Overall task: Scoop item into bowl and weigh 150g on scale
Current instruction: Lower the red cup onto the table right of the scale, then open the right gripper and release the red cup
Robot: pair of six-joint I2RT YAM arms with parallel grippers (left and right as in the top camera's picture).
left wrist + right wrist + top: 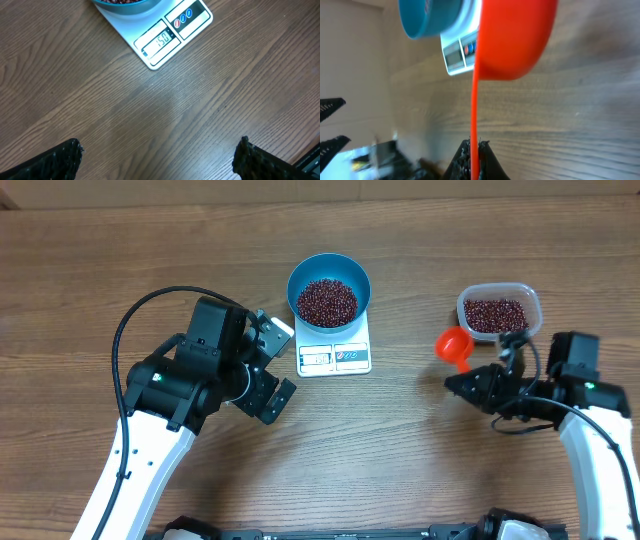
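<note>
Across a brown wood-grain table point(80, 260), the blue bowl point(300, 272) is sitting on the white scale point(335, 358) at the centre back, covering the rear of the platform and leaving only the front panel showing. A heap of dark red-brown beans point(327, 301) is filling the bowl's bottom. In the left wrist view the scale's display point(161, 40) is appearing to read 150, beside three small oval buttons. Your left gripper point(285, 363) is hanging just left of the scale, apart from it, its fingers point(60, 162) spread wide and gripping nothing, with bare tabletop showing between them. To the right, well apart from the scale, a clear tub point(533, 295) is holding more of the same beans. Your right gripper point(468, 380) is sitting in front of the tub, jaws pressed together on the thin handle of a red scoop point(454, 343); the right wrist view is showing that handle running straight down into the pinched fingertips. The scoop's cup is hanging between scale and tub, just beside the tub's front left corner and apart from both. The cup is not touching the table.
</note>
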